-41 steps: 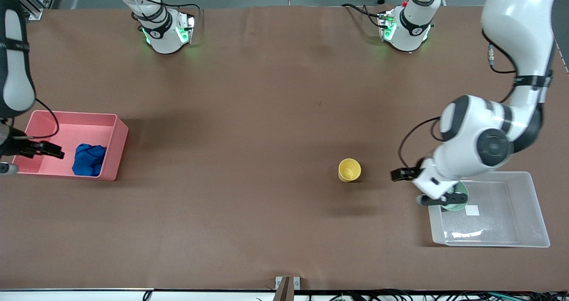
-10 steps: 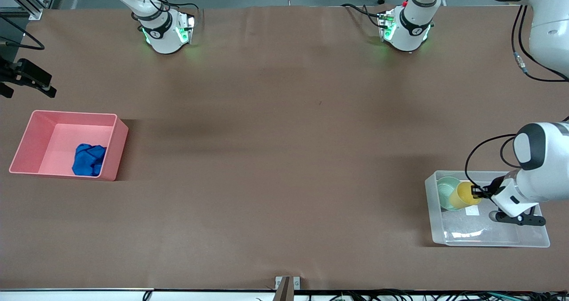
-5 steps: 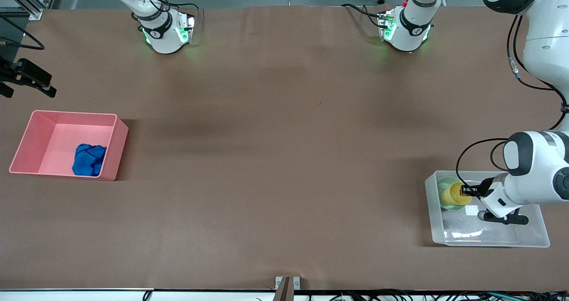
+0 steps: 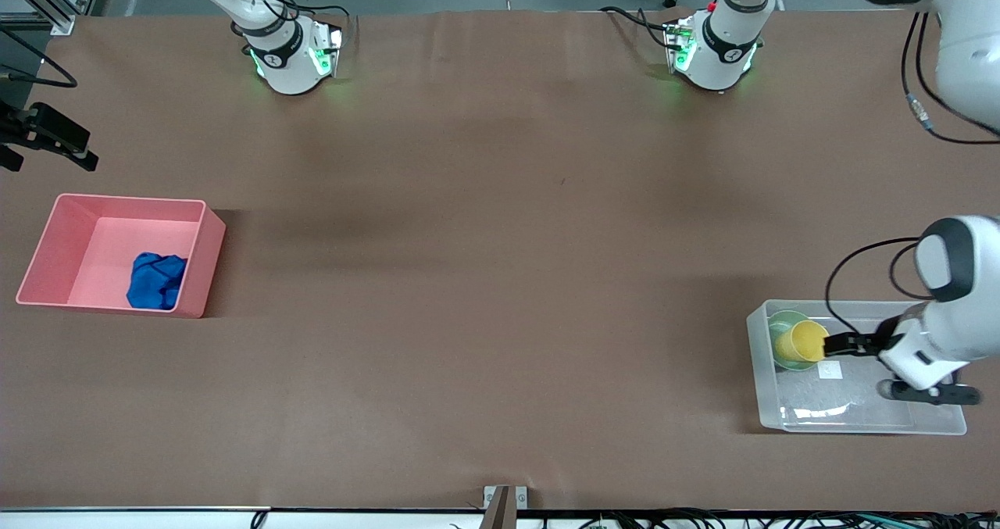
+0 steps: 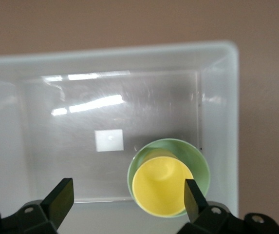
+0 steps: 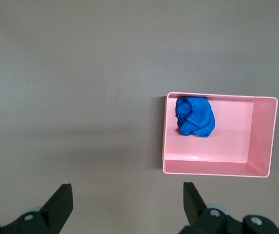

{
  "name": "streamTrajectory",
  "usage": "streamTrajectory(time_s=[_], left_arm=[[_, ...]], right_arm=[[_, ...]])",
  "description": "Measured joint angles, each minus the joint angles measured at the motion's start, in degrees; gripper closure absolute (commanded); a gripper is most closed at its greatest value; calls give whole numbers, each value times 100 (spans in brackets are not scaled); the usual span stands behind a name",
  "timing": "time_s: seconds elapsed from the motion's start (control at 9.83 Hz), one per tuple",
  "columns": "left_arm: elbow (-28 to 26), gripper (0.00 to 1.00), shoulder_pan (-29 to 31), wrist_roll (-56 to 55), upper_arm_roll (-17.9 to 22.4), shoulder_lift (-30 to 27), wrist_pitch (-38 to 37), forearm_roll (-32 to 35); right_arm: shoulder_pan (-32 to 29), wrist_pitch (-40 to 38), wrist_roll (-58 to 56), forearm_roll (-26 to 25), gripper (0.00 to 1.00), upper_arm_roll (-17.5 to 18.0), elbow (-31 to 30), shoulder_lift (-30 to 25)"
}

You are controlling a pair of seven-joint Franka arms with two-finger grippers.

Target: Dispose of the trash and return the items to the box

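Currently the yellow cup (image 4: 800,342) is seen resting tilted inside the green bowl (image 4: 783,330), and both sit in the clear box (image 4: 930,423) at the left arm's end of the table (image 4: 500,279). The bowl is lodged in the box corner that lies farther from the front camera and toward the table's middle. A small white sticker (image 4: 830,370) is visible on the box floor just beside the bowl. The left gripper (image 5: 125,195) is held over the box with its fingers spread wide; nothing is gripped between them, and one fingertip (image 5: 194,194) is seen just beside the cup's rim in the left wrist view, where contact cannot be judged.

At the right arm's end of the table the blue wad (image 4: 156,280) lies in the pink bin (image 4: 205,267), in the part of the bin nearer the front camera. The right gripper (image 6: 125,197) is parked in the air above the brown table, near the bin, with its fingers wide apart and empty; that arm waits.
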Motion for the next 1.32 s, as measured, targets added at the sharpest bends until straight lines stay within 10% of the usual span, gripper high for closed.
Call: streamTrajectory(time_s=[1.32], left_arm=[[-496, 0, -617, -567, 36, -3245, -2975, -1497]], right_arm=[[1, -2, 0, 0, 0, -5, -2, 8]])
